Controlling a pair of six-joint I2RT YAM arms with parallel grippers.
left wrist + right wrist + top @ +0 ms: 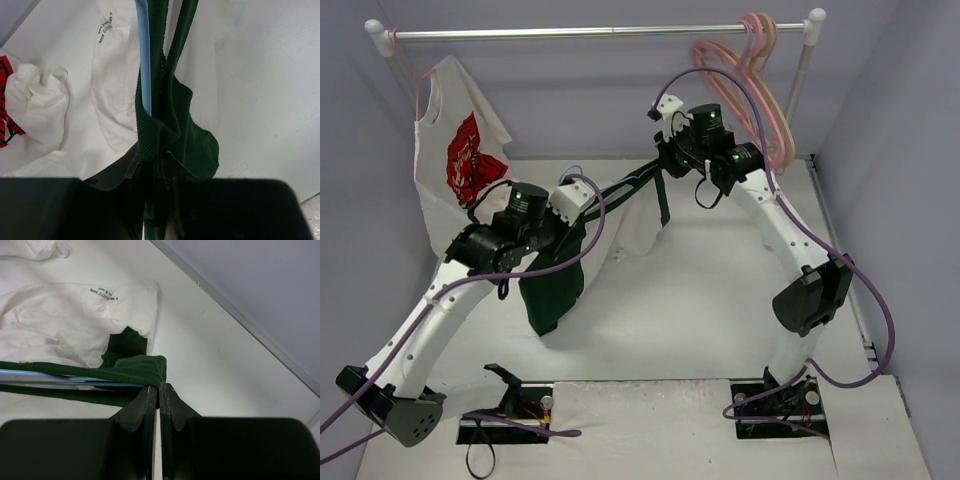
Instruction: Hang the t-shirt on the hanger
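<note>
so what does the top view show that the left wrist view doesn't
Only the top view: the rail, the pink hangers, and the t-shirt strung between the left claw and the right claw. Only the left wrist: the blue hanger bar slipped inside the t-shirt's ribbed edge, and small black print on the white cloth. Both: the green t-shirt and the white cloth lying on the table.

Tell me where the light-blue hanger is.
Top view, centre: the hanger spans between the left gripper and right gripper, sheathed in the t-shirt collar.
</note>
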